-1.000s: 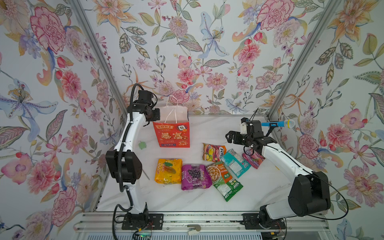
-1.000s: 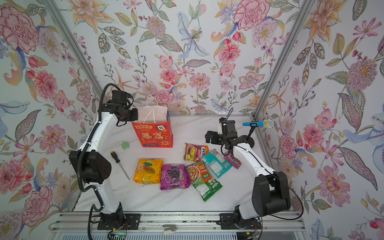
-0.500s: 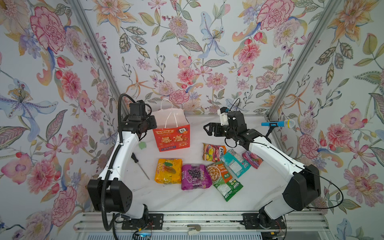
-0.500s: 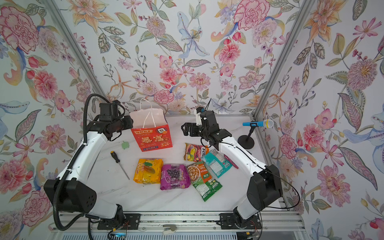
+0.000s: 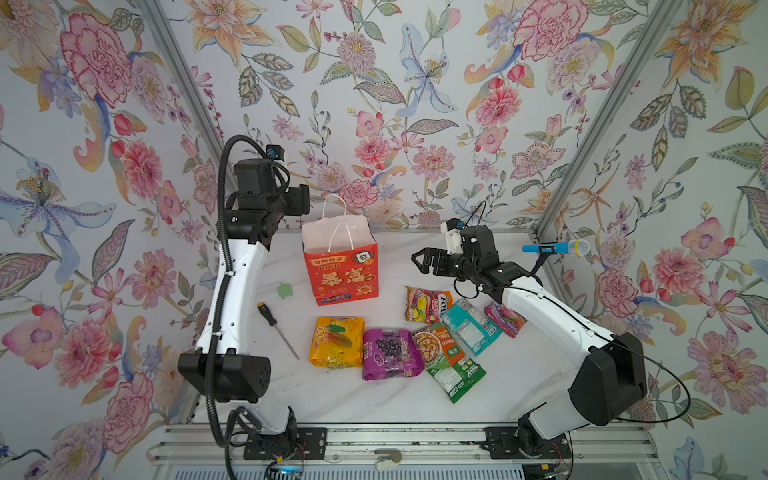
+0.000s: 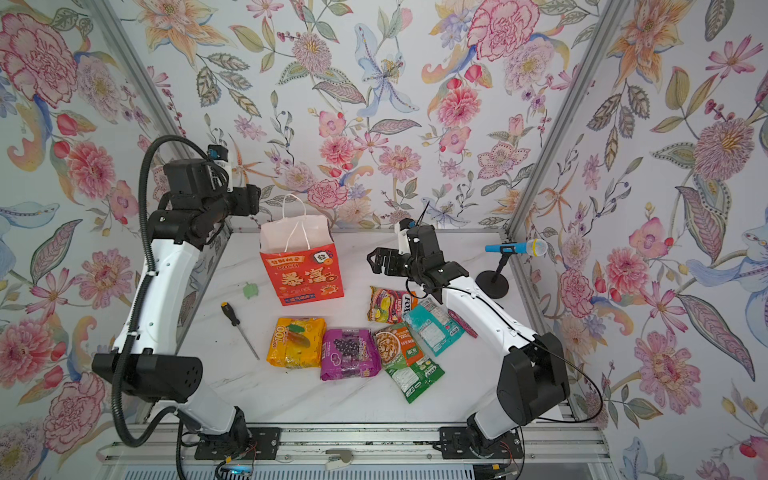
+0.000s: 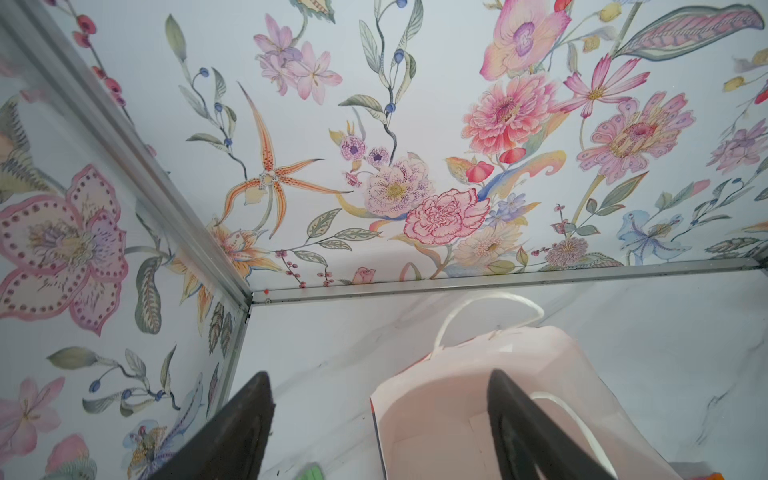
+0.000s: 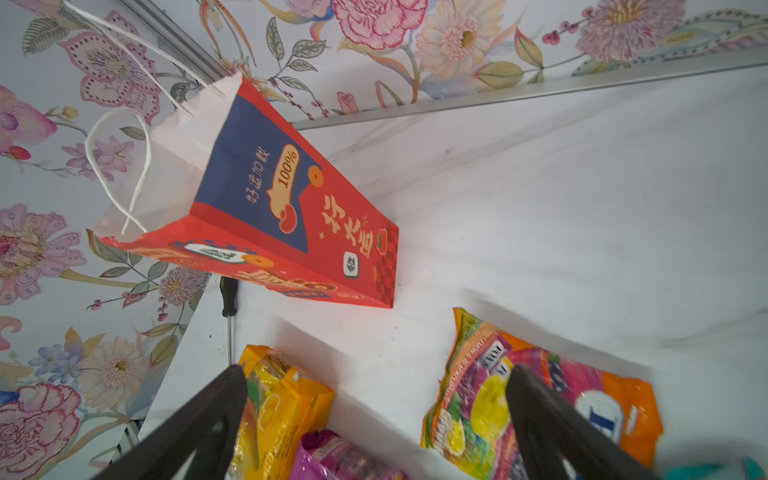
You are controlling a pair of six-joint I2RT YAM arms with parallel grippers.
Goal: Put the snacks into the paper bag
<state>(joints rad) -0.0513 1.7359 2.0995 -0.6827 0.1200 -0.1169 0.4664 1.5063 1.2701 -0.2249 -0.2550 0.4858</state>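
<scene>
The snacks, from the yellow-orange packet (image 5: pixel 336 341) to the fruit-printed packet (image 5: pixel 427 304), all lie on the table (image 5: pixel 374 409) before the upright paper bag (image 5: pixel 341 272). The right gripper (image 5: pixel 420 262) has swung bagward, spread and empty. The left gripper (image 7: pixel 378 374) has just unclenched above the bag's mouth, so packing can likely begin.

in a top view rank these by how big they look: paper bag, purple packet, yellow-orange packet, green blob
1. paper bag, clearly largest; it stands upright, so its top sits nearer the camera
2. purple packet and yellow-orange packet: look about alike, not ranked
3. green blob, smallest
</scene>
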